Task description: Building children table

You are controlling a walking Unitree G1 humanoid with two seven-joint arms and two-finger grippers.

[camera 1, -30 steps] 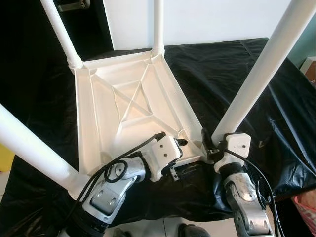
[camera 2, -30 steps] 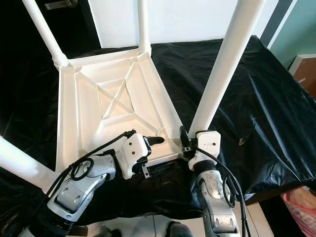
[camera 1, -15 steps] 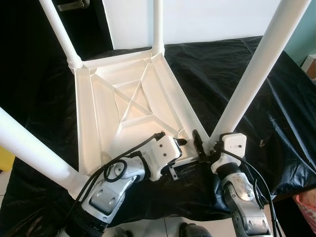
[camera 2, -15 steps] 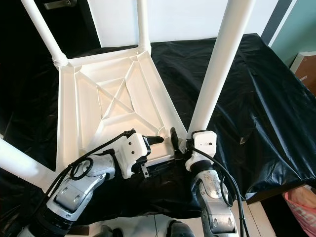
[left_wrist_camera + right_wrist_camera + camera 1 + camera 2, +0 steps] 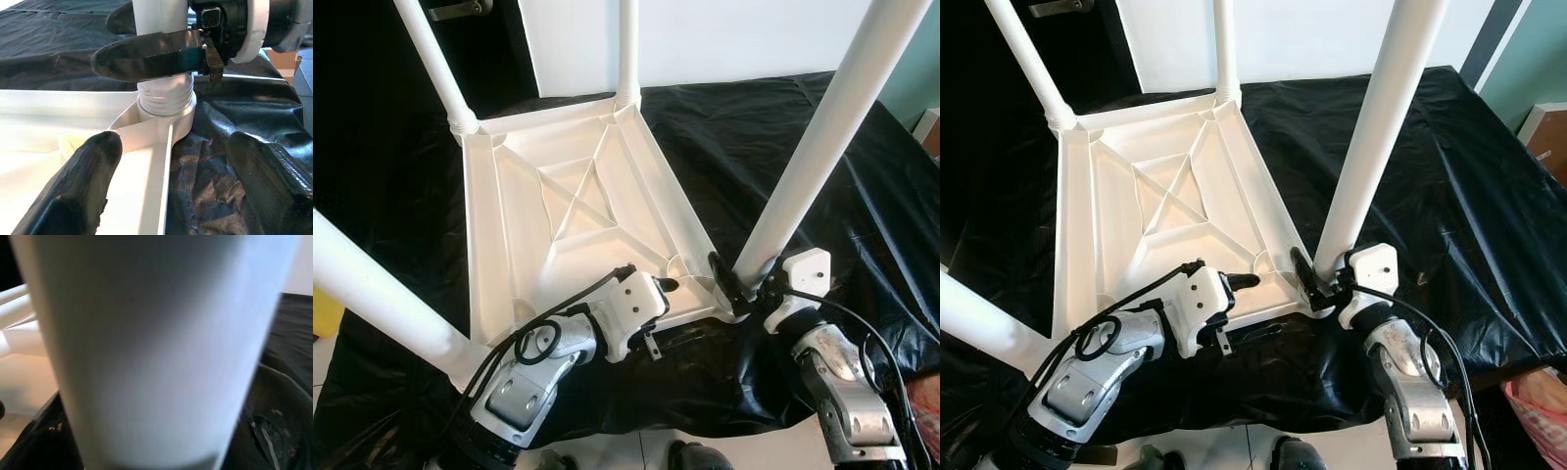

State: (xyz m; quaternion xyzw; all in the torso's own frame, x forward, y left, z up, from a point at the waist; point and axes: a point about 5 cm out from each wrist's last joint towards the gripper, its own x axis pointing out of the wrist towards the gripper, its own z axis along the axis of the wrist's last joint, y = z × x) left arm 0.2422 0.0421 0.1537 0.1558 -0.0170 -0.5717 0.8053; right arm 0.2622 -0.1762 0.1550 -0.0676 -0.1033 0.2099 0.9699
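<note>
Right gripper point(image 5: 736, 286) jaws clamping unlabelled white table leg point(image 5: 813, 147) (left gripper point(image 5: 658, 294) jaws apart)

Two head views look steeply down from above onto an upturned white table point(image 5: 578, 215) lying on a worktop covered in black sheet point(image 5: 862, 186); both share nearly the same scene, the right eye's framing slightly offset. The left wrist view sits low and close at the table's near right corner, facing the threaded base of the near right leg point(image 5: 164, 93). The right wrist view presses so close to that same leg point(image 5: 151, 347) that it blurs.
</note>
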